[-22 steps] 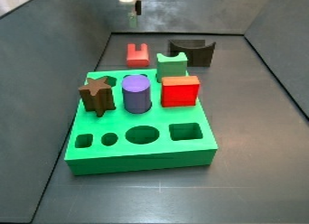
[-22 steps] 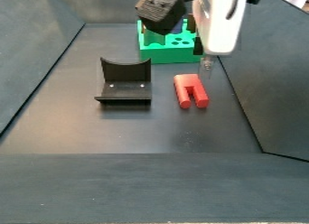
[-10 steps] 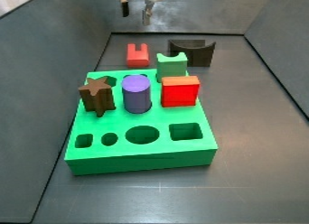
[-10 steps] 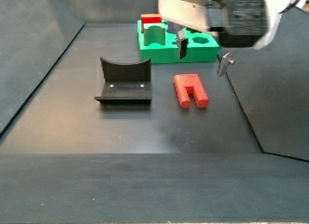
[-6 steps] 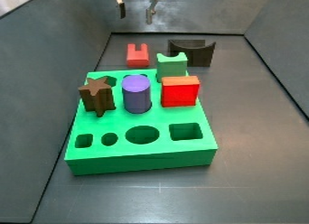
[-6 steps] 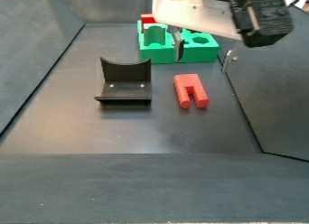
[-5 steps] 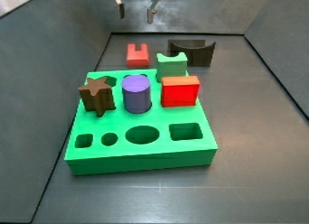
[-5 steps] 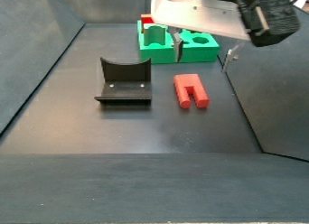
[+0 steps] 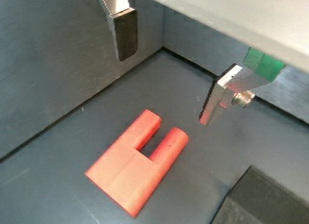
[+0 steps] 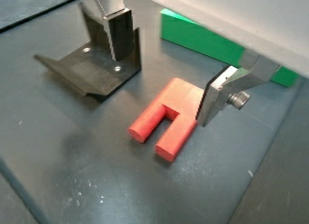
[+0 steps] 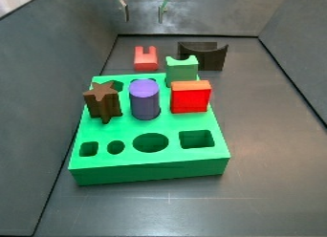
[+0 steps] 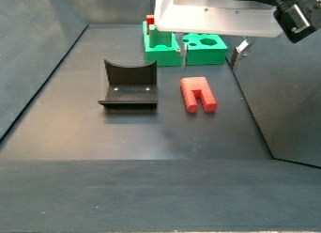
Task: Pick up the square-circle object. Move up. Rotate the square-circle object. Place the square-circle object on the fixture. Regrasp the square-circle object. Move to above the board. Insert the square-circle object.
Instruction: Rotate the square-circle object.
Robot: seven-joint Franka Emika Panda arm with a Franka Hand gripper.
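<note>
The square-circle object is a small red block with two rounded legs, lying flat on the dark floor in both side views [image 11: 147,57] [image 12: 197,94] and both wrist views [image 9: 139,164] [image 10: 169,119]. My gripper [image 10: 169,65] hangs open and empty well above it, its fingers [image 9: 126,33] spread wide; it also shows in both side views [image 11: 144,7] [image 12: 211,51]. The dark fixture [image 12: 128,84] [image 11: 205,54] [image 10: 90,70] stands beside the red piece. The green board [image 11: 147,150] [image 12: 175,49] [image 10: 218,47] lies farther off.
On the board stand a brown star [image 11: 102,99], a purple cylinder [image 11: 144,97], a plain red cube [image 11: 192,96] and a green notched block [image 11: 183,67]. Grey walls enclose the dark floor on all sides.
The wrist has turned and the gripper has stayed over the red piece; its fingers now stand level and spread apart. The red piece, fixture and board have not moved.
</note>
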